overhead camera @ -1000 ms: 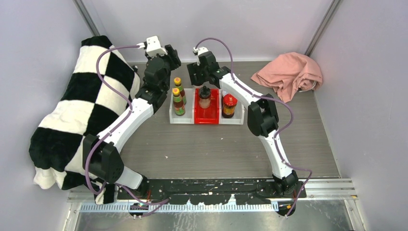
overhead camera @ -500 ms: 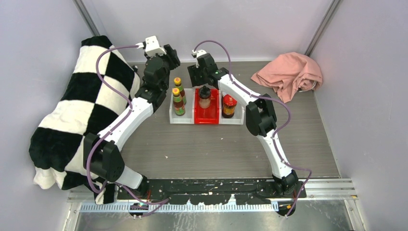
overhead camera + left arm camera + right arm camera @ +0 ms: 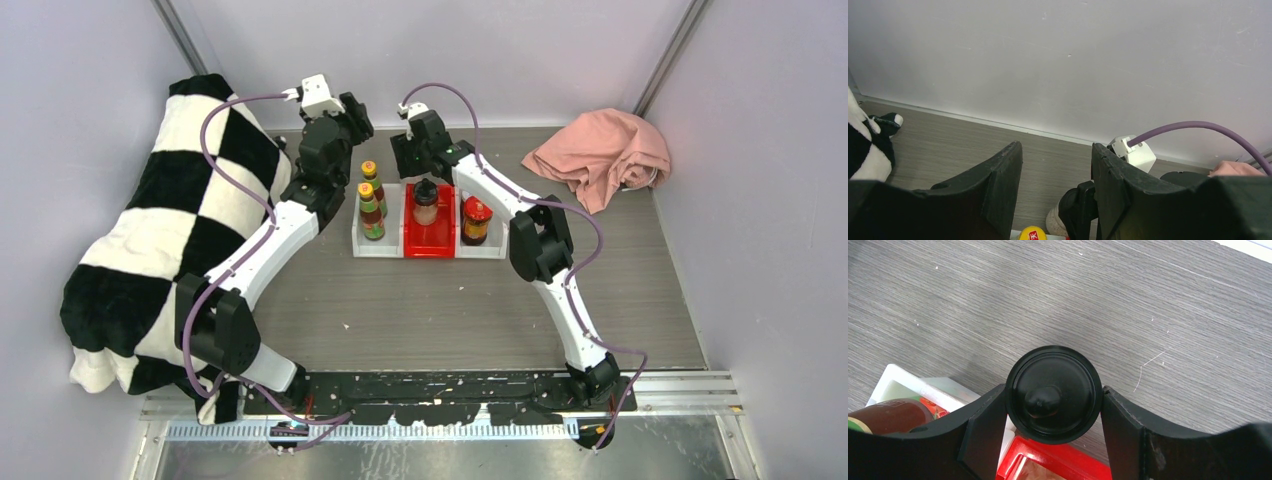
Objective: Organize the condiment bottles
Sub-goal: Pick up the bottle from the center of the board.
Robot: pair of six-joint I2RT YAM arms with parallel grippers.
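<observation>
Two yellow-capped red sauce bottles (image 3: 368,200) stand in the left white bin (image 3: 358,243). One black-lidded shaker (image 3: 426,202) stands in the red bin (image 3: 430,245), and the red-lidded dark jar (image 3: 477,220) in the right white bin (image 3: 497,248). My right gripper (image 3: 408,158) is shut on the second shaker's black lid (image 3: 1053,392), just behind the red bin (image 3: 1058,465). My left gripper (image 3: 1057,147) is open and empty behind the sauce bottles; one yellow cap (image 3: 1033,233) shows below it.
A black-and-white checked blanket (image 3: 170,230) fills the left side. A pink cloth (image 3: 600,150) lies at the back right. The back wall (image 3: 1073,60) is close behind both grippers. The three bins stand side by side mid-table.
My right gripper has sunk slightly and closed on the second shaker's lid. The left arm has hardly moved.
</observation>
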